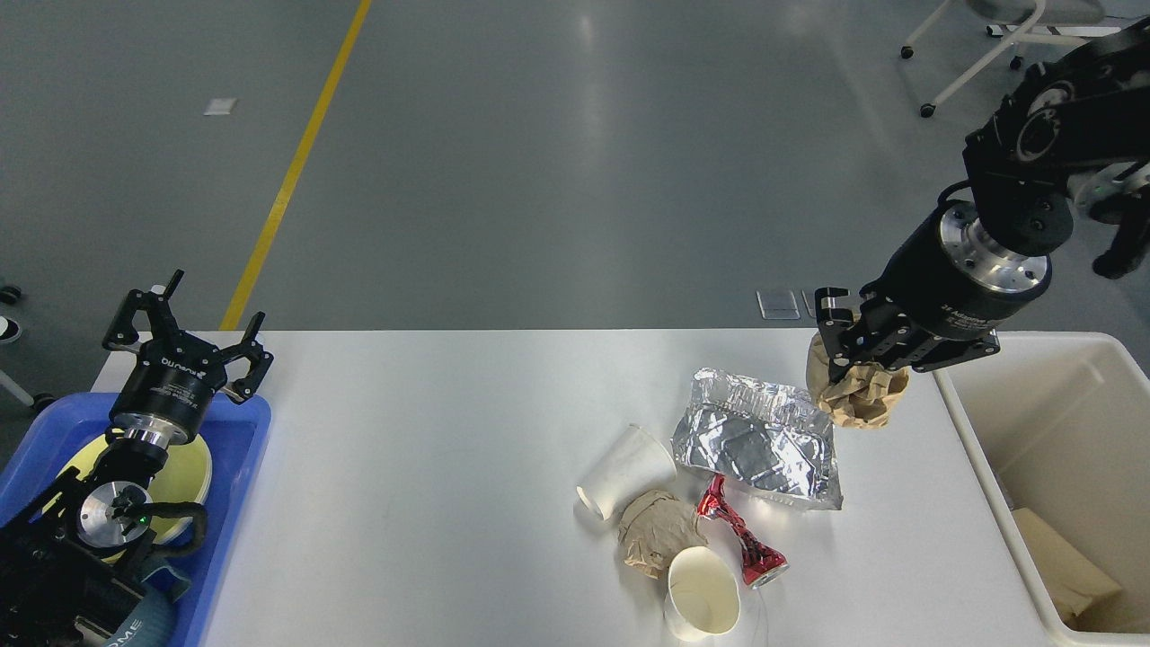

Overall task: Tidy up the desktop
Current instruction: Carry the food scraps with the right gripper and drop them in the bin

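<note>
Right gripper (pixel 853 364) is clenched on a crumpled brown paper wad (pixel 853 395) near the desktop (pixel 431 485) right edge; loose grip could drop it short of the cream bin (pixel 979 449).

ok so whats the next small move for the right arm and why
Probably carry the crumpled brown paper rightward over the cream bin and release. The right gripper holds it above the desktop, just short of the bin's rim.
</note>
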You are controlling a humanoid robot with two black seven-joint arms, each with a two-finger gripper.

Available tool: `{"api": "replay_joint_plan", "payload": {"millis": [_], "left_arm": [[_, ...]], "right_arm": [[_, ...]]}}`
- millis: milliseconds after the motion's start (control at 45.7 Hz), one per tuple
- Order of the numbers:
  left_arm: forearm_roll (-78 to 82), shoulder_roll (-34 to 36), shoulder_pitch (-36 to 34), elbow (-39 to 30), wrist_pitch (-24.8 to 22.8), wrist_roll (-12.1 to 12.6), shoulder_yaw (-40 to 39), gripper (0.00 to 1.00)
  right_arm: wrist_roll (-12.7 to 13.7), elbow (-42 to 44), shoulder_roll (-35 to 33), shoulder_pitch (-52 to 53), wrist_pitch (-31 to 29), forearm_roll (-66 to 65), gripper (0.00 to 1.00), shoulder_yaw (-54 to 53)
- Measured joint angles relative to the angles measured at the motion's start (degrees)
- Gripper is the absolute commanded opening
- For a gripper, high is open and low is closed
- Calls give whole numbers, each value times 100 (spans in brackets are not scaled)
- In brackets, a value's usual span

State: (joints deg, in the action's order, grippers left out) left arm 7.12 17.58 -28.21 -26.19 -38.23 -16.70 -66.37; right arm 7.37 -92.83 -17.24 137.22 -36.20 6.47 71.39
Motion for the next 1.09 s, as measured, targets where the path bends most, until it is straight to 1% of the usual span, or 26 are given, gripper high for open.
{"api": "replay_joint_plan", "payload": {"millis": [219, 350, 437, 656, 744, 853, 984, 1093], "left_arm": [[0, 0, 0, 0, 0, 0, 1, 96], [0, 0, 0, 0, 0, 0, 1, 96], [0, 0, 0, 0, 0, 0, 1, 96], [0, 0, 0, 0, 0, 0, 1, 96], [0, 0, 0, 0, 0, 0, 1, 96], [0, 0, 0, 0, 0, 0, 1, 96], [0, 0, 0, 0, 0, 0, 1, 96], [0, 0, 0, 0, 0, 0, 1, 96]], "right_arm": [[1, 97, -195, -152, 230, -27, 0, 217], [2, 323, -461, -421, 541, -27, 0, 606], [2, 614, -798, -740, 670, -68, 0, 804], [7, 1847, -1910, -1863, 723, -701, 0, 829], [8, 2456, -2303, -2484, 769, -794, 0, 717], [3, 3346, -2704, -3593, 966, -818, 0, 189], [-2, 4359, -2792, -5207, 1323, -821, 0, -818], [-4, 5184, -2654, -6602, 1753, -822, 0, -1612]]}}
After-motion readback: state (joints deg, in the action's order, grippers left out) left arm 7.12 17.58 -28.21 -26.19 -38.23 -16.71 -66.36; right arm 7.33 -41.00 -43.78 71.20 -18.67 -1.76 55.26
